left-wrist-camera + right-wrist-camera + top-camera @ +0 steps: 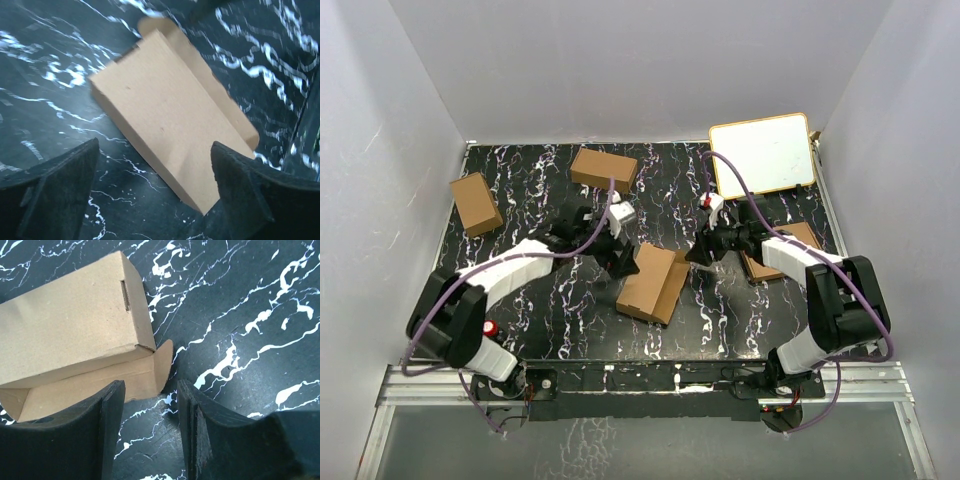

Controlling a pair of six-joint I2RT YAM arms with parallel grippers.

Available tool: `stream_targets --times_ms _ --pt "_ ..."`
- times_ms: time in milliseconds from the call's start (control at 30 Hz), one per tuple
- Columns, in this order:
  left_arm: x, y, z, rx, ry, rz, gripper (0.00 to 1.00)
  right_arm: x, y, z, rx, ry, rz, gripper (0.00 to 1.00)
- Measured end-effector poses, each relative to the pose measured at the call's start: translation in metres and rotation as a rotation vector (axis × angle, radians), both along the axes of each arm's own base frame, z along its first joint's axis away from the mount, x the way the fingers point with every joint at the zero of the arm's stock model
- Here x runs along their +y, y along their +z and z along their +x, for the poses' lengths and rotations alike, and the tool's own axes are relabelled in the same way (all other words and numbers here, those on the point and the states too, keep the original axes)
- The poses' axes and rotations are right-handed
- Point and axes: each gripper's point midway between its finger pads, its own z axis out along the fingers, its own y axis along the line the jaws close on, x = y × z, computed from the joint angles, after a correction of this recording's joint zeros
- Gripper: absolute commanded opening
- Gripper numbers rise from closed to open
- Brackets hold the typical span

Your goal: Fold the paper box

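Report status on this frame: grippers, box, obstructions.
Left gripper open, over paper box. Right gripper open, beside its loose side flap. Box on table, unheld. Three other cartons well apart.

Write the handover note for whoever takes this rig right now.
Left claw: open, over the paper box, gripping nothing.
Right claw: open, empty, beside the box's open flap.
Box: centre of the table, between both claws.
Done: body folded into a slim carton.
To do: one long flap lies open; tuck it shut.
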Motion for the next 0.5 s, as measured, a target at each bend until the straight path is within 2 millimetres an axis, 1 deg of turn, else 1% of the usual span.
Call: stream_targets --times_ms 133,233,300,367,433,500 --pt "0.005 0.039 0.018 -0.055 0.212 -0.085 0.97 -0.001 -0.014 0.001 0.064 -0.020 0.003 0.52" --pt "0.007 0.053 0.025 -0.010 0.337 -0.152 0.97 0.000 -0.019 0.003 0.094 -0.029 0.005 0.52" --pt "0.005 0.054 0.027 0.061 0.405 -0.186 0.95 0.001 -0.022 0.007 0.109 -0.035 0.008 0.52" --pt "0.004 0.049 0.027 0.127 0.450 -0.198 0.87 0.002 -0.023 0.010 0.117 -0.037 0.008 0.51" --pt "0.003 0.040 0.027 0.187 0.486 -0.192 0.80 0.002 -0.024 0.013 0.120 -0.039 0.009 0.51" --pt "0.004 0.027 0.026 0.236 0.513 -0.164 0.77 0.003 -0.025 0.015 0.121 -0.038 0.009 0.49"
